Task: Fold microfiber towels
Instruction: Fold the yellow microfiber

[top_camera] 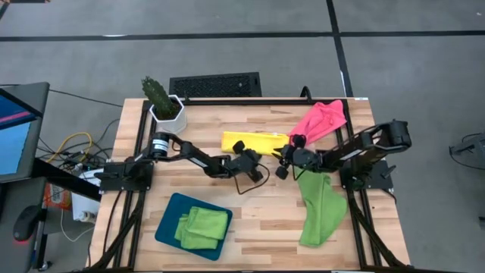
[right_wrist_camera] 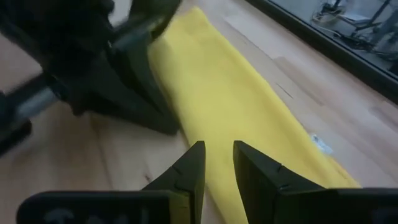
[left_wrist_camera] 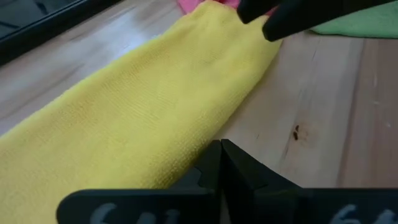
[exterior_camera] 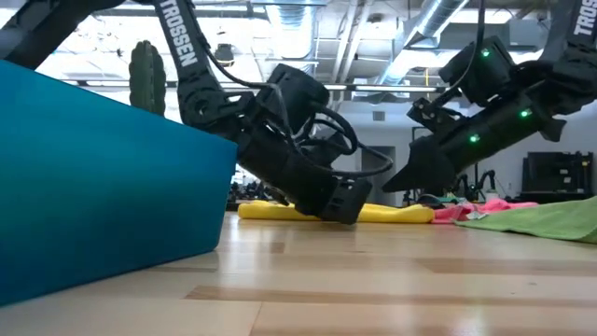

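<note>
Yellow towel (top_camera: 254,142): lies as a long folded strip on the table (top_camera: 250,227) near its middle, between the two grippers; its far end touches the pink towel (top_camera: 322,120).
Left gripper (top_camera: 253,165): low at the strip's near long edge; jaws fully closed. The left wrist view shows the fingers meeting at the cloth's edge, but whether any fabric is caught between them cannot be told.
Right gripper (top_camera: 283,161): over the strip's end toward the pink towel; jaws part open with a narrow gap, most likely with the yellow cloth between them.
Other towels: a lime green towel (top_camera: 320,208) lies spread on the right side; folded green towels (top_camera: 202,227) sit in the teal tray (top_camera: 168,227).
Risk, missed pinch: if the left jaws closed beside the edge, a lift would likely leave the cloth flat.
Risk, partial pinch: gripping only the top layer would probably open the existing fold.
Risk, collision: the two grippers stand near each other; a converging move could bring them into contact.
Risk, snag: dragging the strip may pull the pink towel along.
View difference, high: gives the whole layout and all towels.
View difference, low: shows the left gripper down at table level, and the tray wall blocks much of that picture.
View difference, wrists: show finger positions against the cloth.
</note>
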Tool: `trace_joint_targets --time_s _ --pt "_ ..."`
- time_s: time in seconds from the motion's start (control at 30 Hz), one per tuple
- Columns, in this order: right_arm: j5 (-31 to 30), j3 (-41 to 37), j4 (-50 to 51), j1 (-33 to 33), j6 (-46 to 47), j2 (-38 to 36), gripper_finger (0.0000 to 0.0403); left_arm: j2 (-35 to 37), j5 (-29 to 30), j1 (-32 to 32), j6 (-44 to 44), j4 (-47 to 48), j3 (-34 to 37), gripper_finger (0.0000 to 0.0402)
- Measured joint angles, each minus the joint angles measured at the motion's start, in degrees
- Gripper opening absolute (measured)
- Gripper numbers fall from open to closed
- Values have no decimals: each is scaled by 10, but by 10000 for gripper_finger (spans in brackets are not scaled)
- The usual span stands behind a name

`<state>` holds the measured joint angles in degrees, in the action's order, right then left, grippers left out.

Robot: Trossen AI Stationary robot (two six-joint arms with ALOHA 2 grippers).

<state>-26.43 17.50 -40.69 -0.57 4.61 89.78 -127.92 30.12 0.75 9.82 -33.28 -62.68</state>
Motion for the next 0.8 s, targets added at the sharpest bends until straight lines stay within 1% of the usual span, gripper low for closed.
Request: trace_joint_targets --time_s 0.13,0.23,0.3,0.4,0.47,0.63,0.73,0.8 --pt "-40 0 53 17 1 -16 107 11 -23 -7 3 46 -1 0" --pt "-66 -1 64 24 4 -28 107 29 -31 -20 5 70 2 0" --pt "-85 -1 59 23 7 -29 107 49 -16 -34 6 81 4 0" --pt "-102 0 53 14 18 -28 107 74 90 -49 5 59 5 0" --pt "-102 0 55 8 21 -28 107 81 129 -44 12 39 2 0" --pt "-102 0 56 3 24 -28 107 61 166 -36 33 29 4 0" --pt "-100 0 64 5 25 -28 107 41 149 -16 63 31 3 0" --pt "-99 0 71 8 31 -28 107 24 153 -7 73 32 4 0"
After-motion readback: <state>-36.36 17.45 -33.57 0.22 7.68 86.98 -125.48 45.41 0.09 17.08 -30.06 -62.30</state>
